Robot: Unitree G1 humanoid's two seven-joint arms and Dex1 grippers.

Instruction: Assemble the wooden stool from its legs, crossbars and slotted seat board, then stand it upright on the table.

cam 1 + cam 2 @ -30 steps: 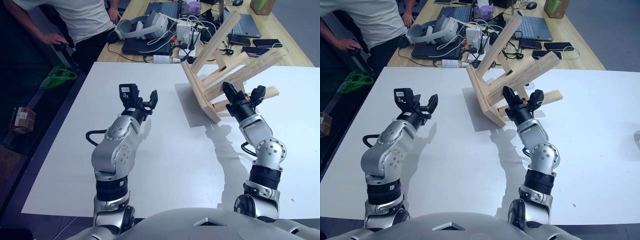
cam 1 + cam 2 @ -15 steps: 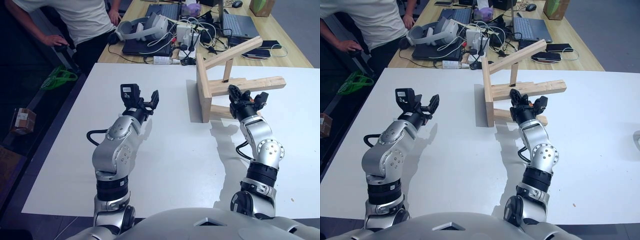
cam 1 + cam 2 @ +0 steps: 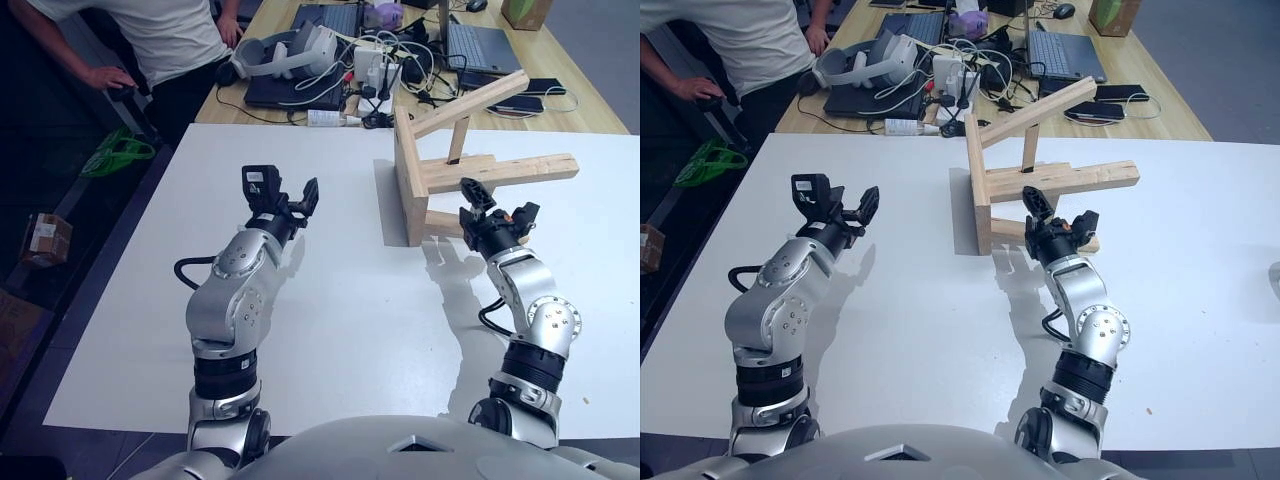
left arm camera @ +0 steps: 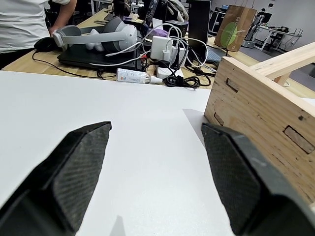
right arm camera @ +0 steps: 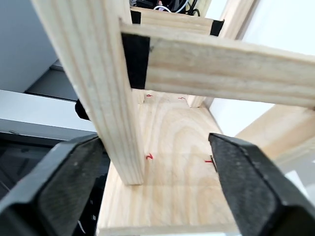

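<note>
The stool (image 3: 470,170) looks put together already, but it's lying on its side on the white table (image 3: 330,340). The seat board (image 3: 404,180) is up on edge facing the robot's left, and the legs (image 3: 520,168) stick out toward its right. It's pale raw wood with a crossbar (image 3: 456,140) slotted in. The right gripper (image 3: 497,210) is the close one, just beside the lowest leg, with its fingers spread and not gripping anything. The left gripper (image 3: 282,195) hangs well off to the left, also wide apart. I'd guess tipping it upright is the right arm's job.
</note>
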